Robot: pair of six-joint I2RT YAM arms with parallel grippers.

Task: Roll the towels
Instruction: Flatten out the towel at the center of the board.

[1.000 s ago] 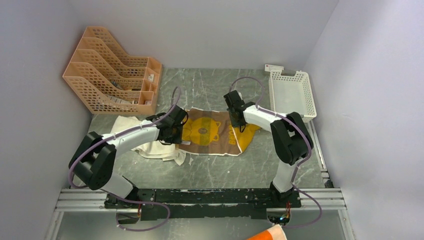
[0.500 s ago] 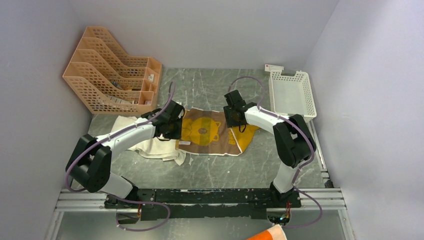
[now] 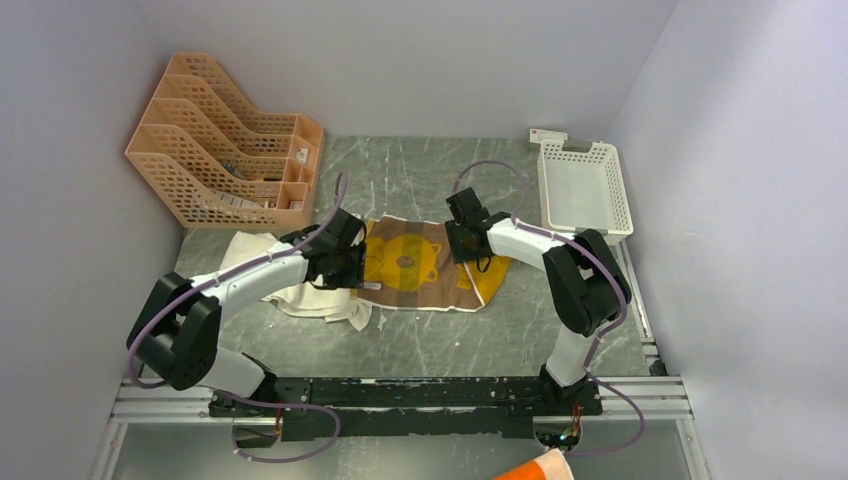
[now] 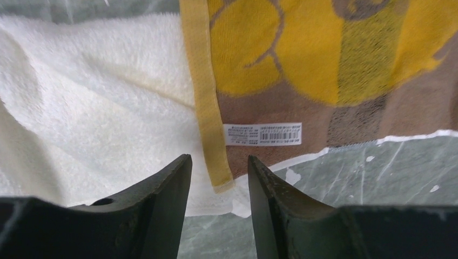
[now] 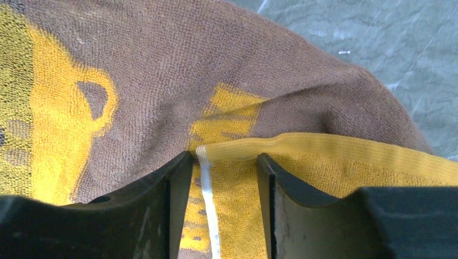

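Brown towel (image 3: 405, 262) spread flat, edge overlapping cream towel (image 3: 300, 292). I see left gripper (image 4: 219, 162) parted over its yellow hem, right gripper (image 5: 224, 156) parted astride a fold.

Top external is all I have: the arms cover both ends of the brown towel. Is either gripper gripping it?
Observer: No. The left wrist view shows the left gripper open, with the yellow edge band of the brown towel ending between its fingers, ungripped.
Operator: Right one?
Observer: The right gripper is open too, over a folded-over yellow hem.
Operator: What's under that left corner?
Observer: The cream towel; the brown corner overlaps it.
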